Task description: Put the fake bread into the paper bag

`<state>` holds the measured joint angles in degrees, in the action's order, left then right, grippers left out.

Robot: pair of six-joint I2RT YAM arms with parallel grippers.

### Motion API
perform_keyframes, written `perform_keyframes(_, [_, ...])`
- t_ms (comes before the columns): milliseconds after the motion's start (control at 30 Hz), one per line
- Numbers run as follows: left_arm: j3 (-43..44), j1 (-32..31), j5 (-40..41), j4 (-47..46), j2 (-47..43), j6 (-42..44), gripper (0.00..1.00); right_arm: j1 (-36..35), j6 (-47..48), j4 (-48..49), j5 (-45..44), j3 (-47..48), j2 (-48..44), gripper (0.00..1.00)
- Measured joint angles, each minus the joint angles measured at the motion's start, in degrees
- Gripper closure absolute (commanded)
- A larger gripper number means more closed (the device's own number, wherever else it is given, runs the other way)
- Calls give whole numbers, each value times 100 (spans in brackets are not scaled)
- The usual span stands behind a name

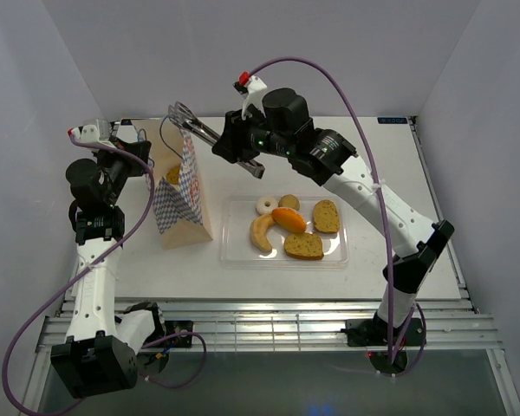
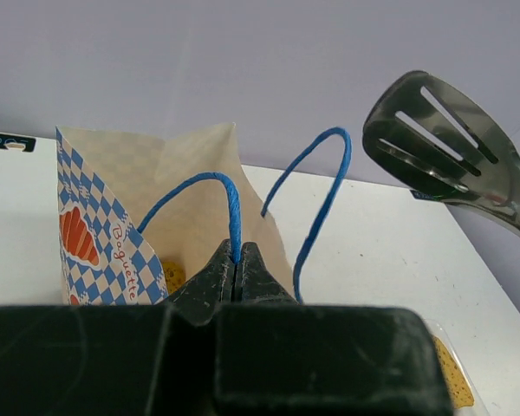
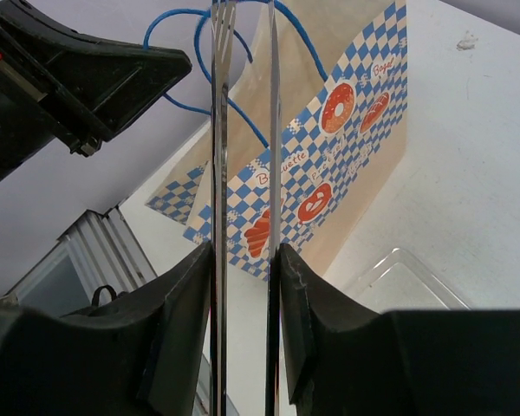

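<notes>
The paper bag stands upright left of centre, its mouth open, with one yellow bread piece inside. My left gripper is shut on one blue cord handle above the bag. My right gripper is shut on metal tongs, whose two arms stand slightly apart. The empty tong tips hover over the bag's mouth. More fake bread lies in the tray: a ring, a bun, an orange roll, a crescent and two toast slices.
A clear plastic tray lies right of the bag on the white table. The right arm reaches across above the tray's back edge. The second blue handle hangs loose. Walls close in on three sides.
</notes>
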<state>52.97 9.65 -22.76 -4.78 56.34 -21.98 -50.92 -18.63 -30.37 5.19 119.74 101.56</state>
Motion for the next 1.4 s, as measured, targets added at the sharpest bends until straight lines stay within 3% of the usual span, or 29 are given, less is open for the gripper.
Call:
perform_keyframes(467, [0, 0, 28, 2, 0, 7, 100, 37, 0, 94, -142, -1862, -1958, 56])
perform_keyframes(900, [0, 0, 114, 7, 0, 31, 100, 1029, -203, 94, -632, -5722, -4795, 52])
perform_keyframes(1133, [0, 0, 136, 11, 0, 31, 100, 1318, -317, 7, -658, -6937, -5394, 48])
perform_keyframes(1400, [0, 0, 245, 52, 0, 74, 100, 1478, -319, 7, -654, -7554, -5445, 43])
